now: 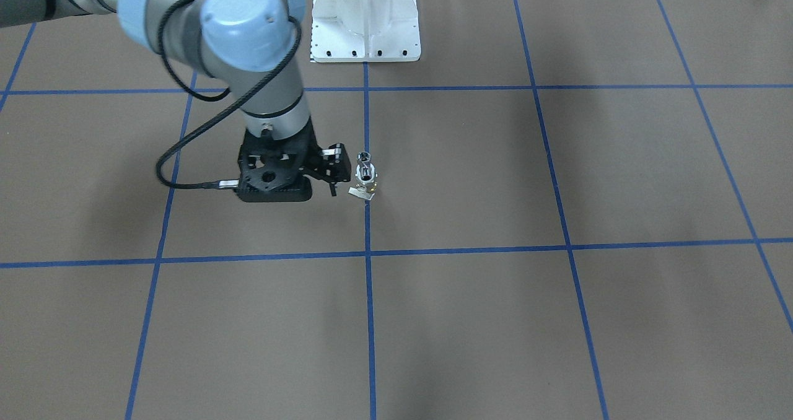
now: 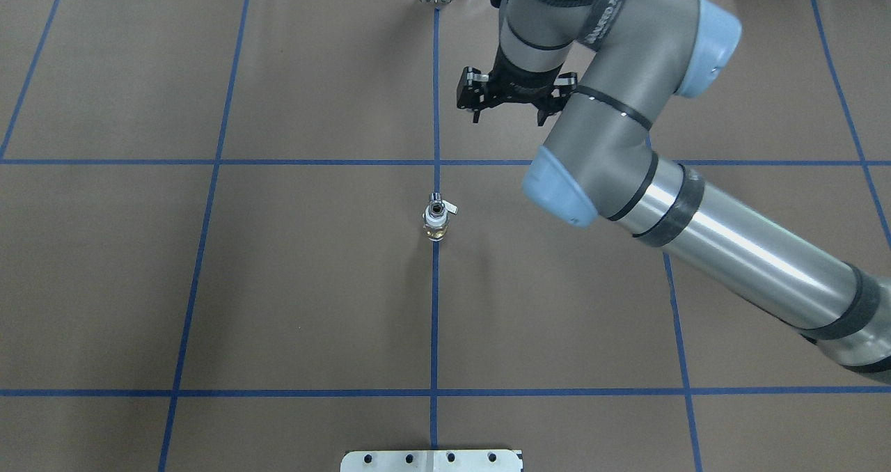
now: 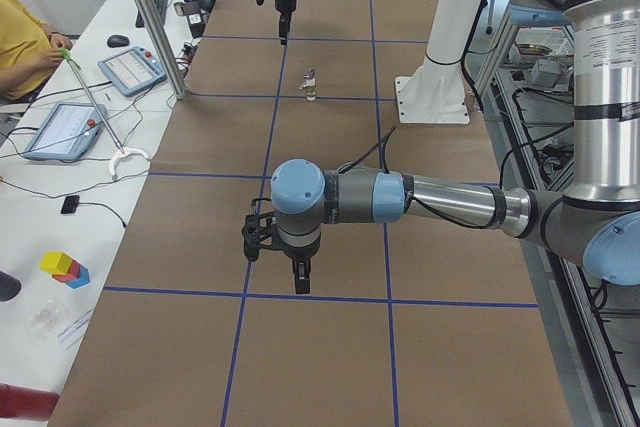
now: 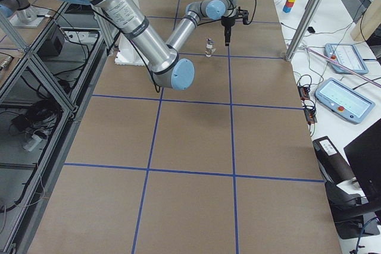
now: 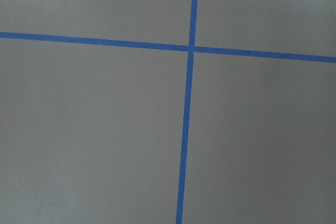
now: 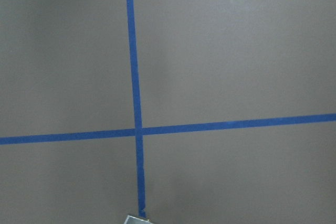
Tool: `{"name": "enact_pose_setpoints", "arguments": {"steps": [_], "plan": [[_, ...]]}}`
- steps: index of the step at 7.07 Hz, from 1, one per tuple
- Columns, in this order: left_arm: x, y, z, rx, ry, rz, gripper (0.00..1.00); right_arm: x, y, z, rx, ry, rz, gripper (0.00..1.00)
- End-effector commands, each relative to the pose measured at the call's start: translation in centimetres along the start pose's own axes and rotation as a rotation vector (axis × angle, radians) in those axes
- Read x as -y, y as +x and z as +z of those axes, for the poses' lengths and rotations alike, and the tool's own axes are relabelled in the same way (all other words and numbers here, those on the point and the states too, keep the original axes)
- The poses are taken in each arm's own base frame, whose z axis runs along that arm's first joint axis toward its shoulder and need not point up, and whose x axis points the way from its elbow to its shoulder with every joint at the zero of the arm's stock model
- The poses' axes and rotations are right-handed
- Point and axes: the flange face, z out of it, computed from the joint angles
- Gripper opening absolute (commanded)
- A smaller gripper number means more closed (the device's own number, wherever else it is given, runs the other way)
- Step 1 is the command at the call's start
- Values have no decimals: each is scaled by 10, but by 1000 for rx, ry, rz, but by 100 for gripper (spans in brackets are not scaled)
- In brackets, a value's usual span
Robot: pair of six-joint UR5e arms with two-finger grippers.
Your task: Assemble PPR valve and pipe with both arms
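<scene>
Overhead exterior: PPR valve (image 2: pixel 436 232) and pipe (image 1: pixel 365 171) stood upright as one piece on the centre blue tape line (image 2: pixel 434 319).
Right gripper (image 2: pixel 508 119) hung beyond them, slightly right, not touching, fingers apart and empty. Left gripper (image 3: pixel 300 282) hovered well to the left; finger state could not be determined.

Brown table (image 2: pixel 313 284), blue grid lines (image 2: pixel 434 319), white-and-brass valve (image 2: pixel 436 228)
</scene>
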Motion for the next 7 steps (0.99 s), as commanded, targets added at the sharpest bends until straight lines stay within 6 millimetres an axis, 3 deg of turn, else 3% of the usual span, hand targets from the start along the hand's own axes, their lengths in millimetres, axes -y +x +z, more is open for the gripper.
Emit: {"name": "enact_pose_setpoints", "arguments": {"steps": [1,3,4,5,6,7], "plan": [[1,-3,0,32,48,46,100,40,139,-16,-35,-4,-157,99],[-2,-13,3,110,54,123,100,56,282,-20,-89,-36,-286,99],[-2,-14,4,107,50,120,100,47,349,-15,-93,-74,-328,99],[-1,-15,6,111,50,122,100,28,407,-8,-94,-111,-349,99],[-1,-16,6,105,49,119,100,21,451,-16,-103,-117,-391,99],[0,-18,9,107,47,121,100,2,499,-12,-117,-143,-363,99]]}}
